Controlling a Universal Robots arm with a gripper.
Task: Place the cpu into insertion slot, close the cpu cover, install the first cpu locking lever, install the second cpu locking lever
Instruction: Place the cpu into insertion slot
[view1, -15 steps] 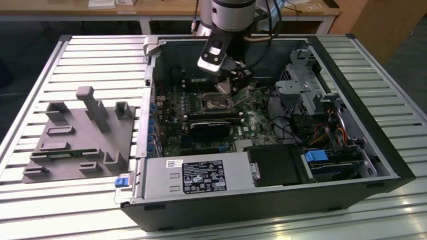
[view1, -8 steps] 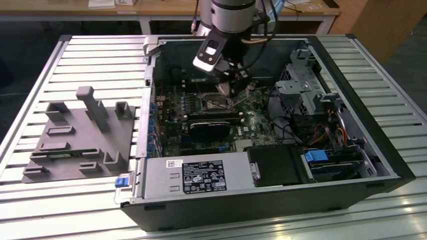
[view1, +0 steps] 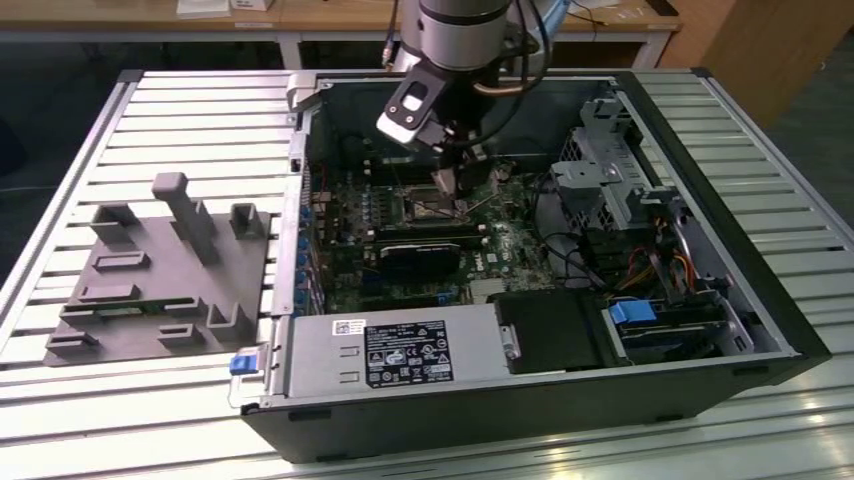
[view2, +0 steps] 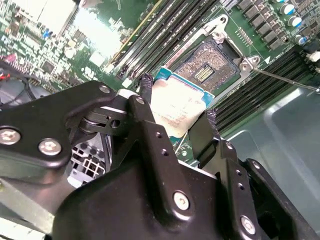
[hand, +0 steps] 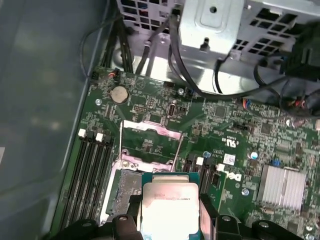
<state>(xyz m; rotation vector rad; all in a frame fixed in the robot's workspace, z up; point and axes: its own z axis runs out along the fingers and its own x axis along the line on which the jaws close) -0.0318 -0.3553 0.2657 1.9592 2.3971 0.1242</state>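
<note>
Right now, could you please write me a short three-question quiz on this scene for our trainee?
1. True or false: the hand grips the cpu between its fingers.
2. Multiple choice: the insertion slot is A) empty, B) already holding a chip, C) hidden under a fan.
3. Fill in the blank: in the first wrist view, the cpu cover is flipped ___ (open or closed).

Key: 1 true; 2 A; 3 open.

cpu (view2: 177, 107) near side hidden behind end effector (view2: 178, 97) body in second wrist view. In first wrist view cpu (hand: 170, 205) is cut by the frame edge and covers part of insertion slot (hand: 124, 187). Exterior view: cpu too small to tell, end effector (view1: 447, 185) tip blurred.
</note>
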